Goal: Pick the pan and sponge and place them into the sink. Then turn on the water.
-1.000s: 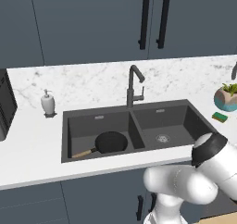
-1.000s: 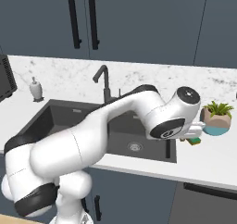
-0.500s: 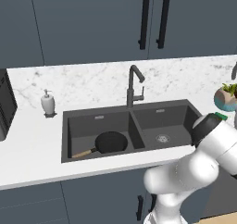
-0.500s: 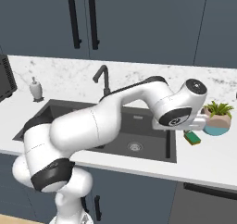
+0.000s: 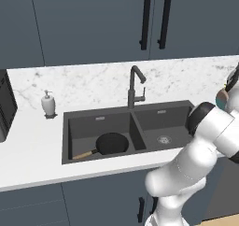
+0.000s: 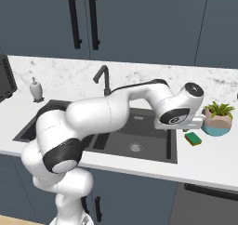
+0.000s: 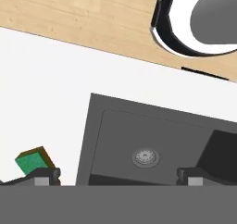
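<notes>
Gripper (image 7: 115, 174) is spread wide w/ nothing between the fingers; in the hand view the two dark tips stand far apart at the bottom edge, one near the sponge (image 7: 33, 161), the other over the sink (image 7: 120, 121). So the gripper isn't centred on the sponge yet: the sponge sits off to one fingertip's side, just outside the gap, on the white worktop (image 7: 55, 79) right by the sink's rim.

From the right base view the wrist hangs over the sink's right edge, gripper (image 6: 199, 123) pointing toward the sponge (image 6: 192, 138), which lies just below and a bit to the robot's right, apart from it, not touching. Sponge's long axis looks to run diagonally across the worktop (image 6: 204, 159), roughly from back-left by the sink's rim to front-right, not toward the potted plant (image 6: 217, 118) behind it. My read: next move needs a small shift right plus a drop, and prob. a wrist turn so the fingers close across the short side.

Further out: pan (image 5: 110, 144) already lies in the left basin of the sink (image 5: 158, 113), wooden handle pointing front-left. Faucet (image 5: 134, 87) stands behind the divider, no stream visible, so water's off. Soap bottle (image 5: 48, 103) is well apart, far left.
</notes>
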